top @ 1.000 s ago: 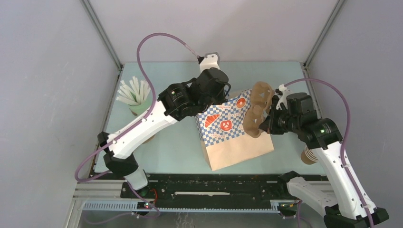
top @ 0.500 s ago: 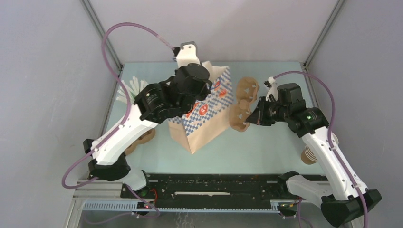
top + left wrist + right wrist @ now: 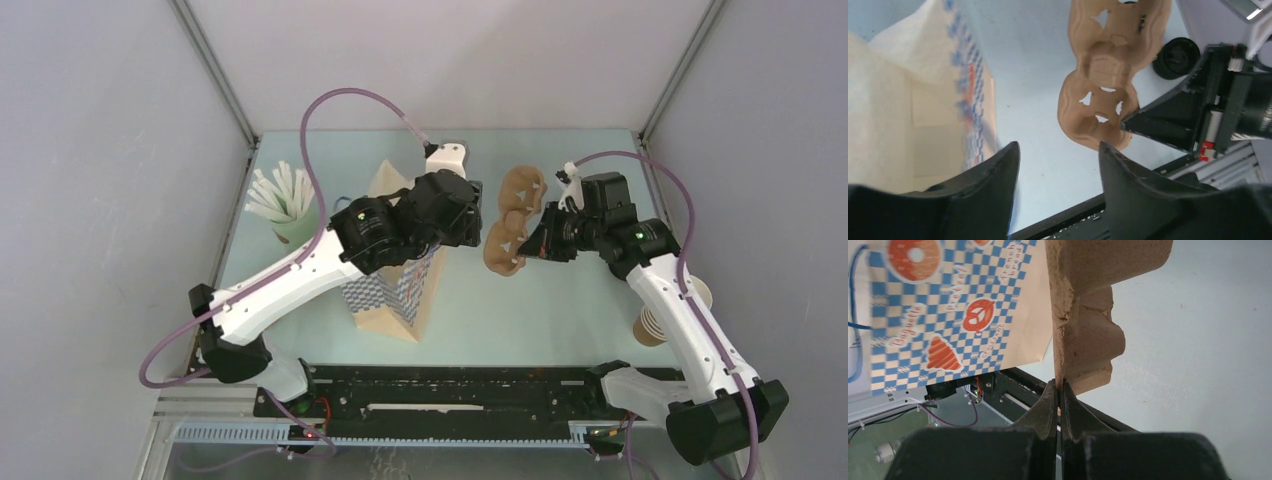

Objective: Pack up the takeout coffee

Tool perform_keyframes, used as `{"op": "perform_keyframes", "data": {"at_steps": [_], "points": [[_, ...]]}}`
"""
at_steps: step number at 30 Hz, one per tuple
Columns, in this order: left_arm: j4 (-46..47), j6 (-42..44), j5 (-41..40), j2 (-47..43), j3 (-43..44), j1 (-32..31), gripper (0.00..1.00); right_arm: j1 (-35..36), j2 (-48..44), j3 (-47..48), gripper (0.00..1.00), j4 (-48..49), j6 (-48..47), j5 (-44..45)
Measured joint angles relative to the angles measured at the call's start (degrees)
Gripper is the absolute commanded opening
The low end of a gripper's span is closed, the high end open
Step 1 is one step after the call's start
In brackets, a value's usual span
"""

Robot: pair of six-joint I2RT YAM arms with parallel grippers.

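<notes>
The checkered paper bag [image 3: 395,295] stands under my left arm; its open mouth shows in the left wrist view [image 3: 908,115]. My left gripper [image 3: 468,222] hangs open beside the bag, with nothing between its fingers [image 3: 1058,147]. To its right, my right gripper [image 3: 530,245] is shut on the edge of a brown pulp cup carrier [image 3: 510,215], holding it on edge above the table [image 3: 1059,385]. A round black lid-like thing [image 3: 1175,57] peeks out beyond the carrier [image 3: 1108,75]. I cannot tell whether it is the takeout coffee.
A pale green cup of white sticks [image 3: 290,215] stands at the left. A stack of lidless tan paper cups [image 3: 655,325] sits at the right, by my right arm. The black rail [image 3: 450,385] runs along the near edge.
The bag swung left, away from the carrier, and now stands upright. My left gripper has opened and let go of it. My right gripper shifted slightly left, still holding the carrier.
</notes>
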Motion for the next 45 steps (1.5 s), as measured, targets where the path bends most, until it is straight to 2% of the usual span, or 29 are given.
{"op": "perform_keyframes", "data": {"at_steps": [4, 9, 14, 17, 21, 25, 27, 33, 38, 45], "points": [[0.1, 0.9, 2.6, -1.1, 0.7, -0.1, 0.89, -0.8, -0.5, -0.2, 0.0, -0.4, -0.3, 0.0], [-3.5, 1.9, 3.4, -3.1, 6.6, 2.3, 0.97, -0.8, -2.1, -0.2, 0.0, -1.2, -0.3, -0.8], [-5.2, 3.1, 8.0, -10.4, 6.5, 11.4, 0.99, -0.9, -3.0, -0.2, 0.0, -1.6, 0.2, -4.7], [-3.5, 2.6, 14.5, -16.6, 1.8, 18.2, 0.98, -1.0, -3.8, -0.1, 0.0, 0.7, 2.8, -8.8], [1.0, 0.5, 23.6, -23.4, -5.9, 23.1, 0.99, -1.0, -6.0, 0.2, 0.0, 9.0, 9.3, -14.0], [3.0, -0.7, 31.1, -25.8, -9.1, 25.7, 0.98, 0.8, -6.9, 1.7, 0.0, 20.8, 16.3, -17.2], [4.3, -0.9, 34.8, -26.1, -9.7, 26.5, 0.93, 3.0, -6.3, 3.1, 0.0, 25.5, 18.7, -17.1], [8.8, -2.5, 43.9, -29.3, -14.3, 26.7, 0.65, 12.4, -1.7, 8.0, 0.0, 36.4, 22.7, -15.3], [8.5, -3.9, 43.4, -32.7, -16.8, 26.7, 0.45, 19.2, 2.9, 9.3, 0.0, 41.5, 24.2, -12.8], [8.2, -5.9, 39.8, -39.7, -21.7, 27.0, 0.29, 25.2, 6.8, 11.8, 0.0, 42.1, 24.5, -10.0]]}}
